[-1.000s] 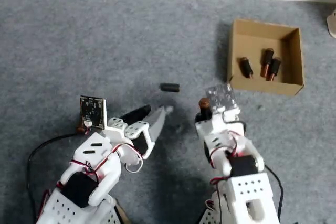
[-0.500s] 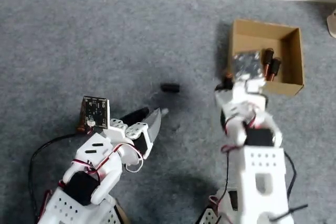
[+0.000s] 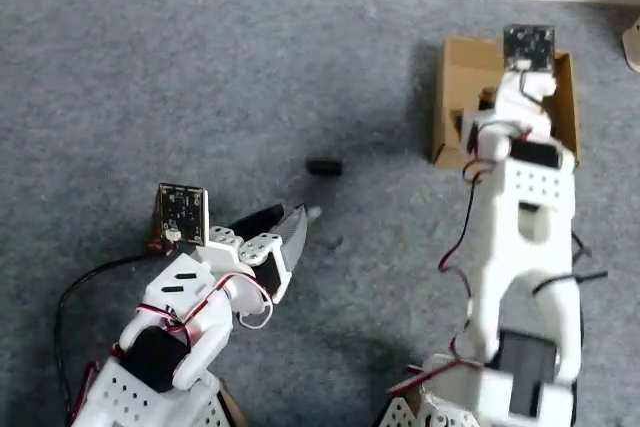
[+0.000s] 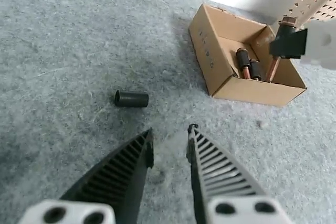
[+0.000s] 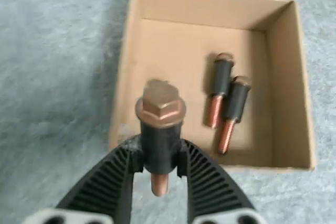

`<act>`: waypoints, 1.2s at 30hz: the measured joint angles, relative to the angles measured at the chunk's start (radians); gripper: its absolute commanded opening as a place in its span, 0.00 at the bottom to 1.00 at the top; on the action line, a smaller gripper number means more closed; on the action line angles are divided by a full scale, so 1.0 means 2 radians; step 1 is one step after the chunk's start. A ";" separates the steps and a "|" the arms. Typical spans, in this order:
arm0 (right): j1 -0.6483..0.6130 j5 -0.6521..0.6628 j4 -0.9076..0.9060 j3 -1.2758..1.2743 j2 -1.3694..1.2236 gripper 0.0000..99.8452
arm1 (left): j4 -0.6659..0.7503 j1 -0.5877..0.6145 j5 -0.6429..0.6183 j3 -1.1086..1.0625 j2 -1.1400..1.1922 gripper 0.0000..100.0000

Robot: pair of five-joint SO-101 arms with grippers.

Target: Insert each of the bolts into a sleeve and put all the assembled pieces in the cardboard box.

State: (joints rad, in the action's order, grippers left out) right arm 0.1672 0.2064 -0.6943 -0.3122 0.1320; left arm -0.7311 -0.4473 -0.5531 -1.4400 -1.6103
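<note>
From above, the right arm [image 3: 520, 177] hides most of the cardboard box [image 3: 447, 97] near the tabletop's [image 3: 150, 67] far edge, with a loose sleeve [image 3: 323, 166] lying in open space. The left arm's fingers [image 4: 126, 169], seen from the wrist, gape empty just short of that sleeve. The right arm's fingers [image 5: 118, 177] clamp a sleeved bolt [image 5: 160, 108] over the box, three finished pieces [image 5: 223, 77] inside.

Open table [image 3: 200, 77] lies all round the loose sleeve [image 3: 323, 166]. The right arm [image 3: 525, 177], its pincer [image 5: 157, 148] gripping a sleeved bolt [image 5: 159, 124], hangs over the cardboard box [image 3: 447, 97], blocking it from above. Inside, three assembled pieces [image 5: 222, 75] leave bare floor beside them.
</note>
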 measured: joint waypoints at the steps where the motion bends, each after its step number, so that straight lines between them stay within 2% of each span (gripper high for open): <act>1: 0.005 0.000 0.000 0.020 -0.021 0.01 | 0.000 0.000 0.000 0.000 0.000 0.11; 8: 0.017 0.002 0.000 0.135 -0.139 0.01 | 0.000 0.000 0.000 0.000 0.000 0.11; 26: 0.024 0.005 -0.001 0.302 -0.344 0.01 | 0.000 0.000 0.000 0.000 0.000 0.11; 36: 0.025 0.005 -0.090 0.453 -0.456 0.01 | 0.000 0.000 0.000 -0.008 0.000 0.11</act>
State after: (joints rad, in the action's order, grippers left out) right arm 0.2163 0.2171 -0.8738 0.5946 -0.7795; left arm -0.7311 -0.4473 -0.5531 -1.4569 -1.6103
